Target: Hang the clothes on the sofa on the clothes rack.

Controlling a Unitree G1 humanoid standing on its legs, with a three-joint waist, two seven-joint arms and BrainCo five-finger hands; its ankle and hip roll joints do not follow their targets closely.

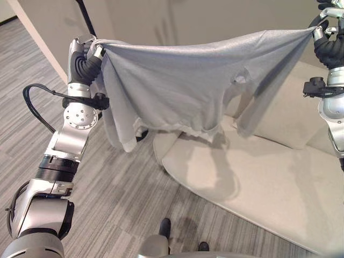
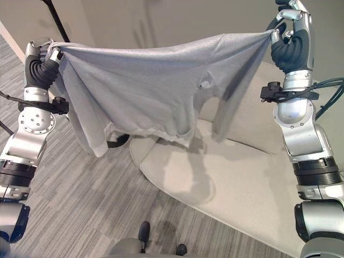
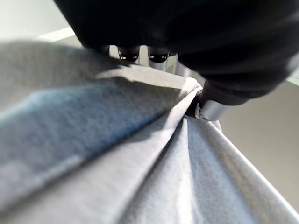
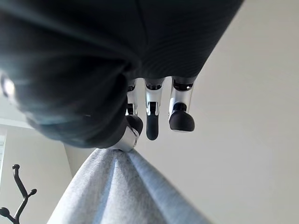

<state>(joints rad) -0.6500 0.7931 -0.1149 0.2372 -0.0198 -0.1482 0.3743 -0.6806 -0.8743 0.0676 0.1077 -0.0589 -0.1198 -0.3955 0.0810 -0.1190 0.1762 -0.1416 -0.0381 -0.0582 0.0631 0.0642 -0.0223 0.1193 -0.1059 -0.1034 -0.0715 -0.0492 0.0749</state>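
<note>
A grey T-shirt (image 1: 188,80) hangs spread wide in the air between my two raised hands, above the cream sofa (image 1: 258,177). My left hand (image 1: 80,54) is shut on one end of the cloth, which bunches at its thumb (image 3: 208,105). At the other end my right hand (image 2: 290,37) pinches the shirt (image 4: 121,191) with its thumb (image 4: 131,133). The shirt's lower hem and one sleeve dangle free. The black clothes rack pole (image 2: 56,19) rises behind my left hand, and its hooked top (image 4: 18,196) is seen in the right wrist view.
Grey striped carpet (image 1: 123,204) covers the floor in front of the sofa. A back cushion (image 1: 290,118) lies on the sofa's far side. Pale wall panels (image 1: 161,21) stand behind. A dark object (image 2: 115,141) sits on the floor under the shirt.
</note>
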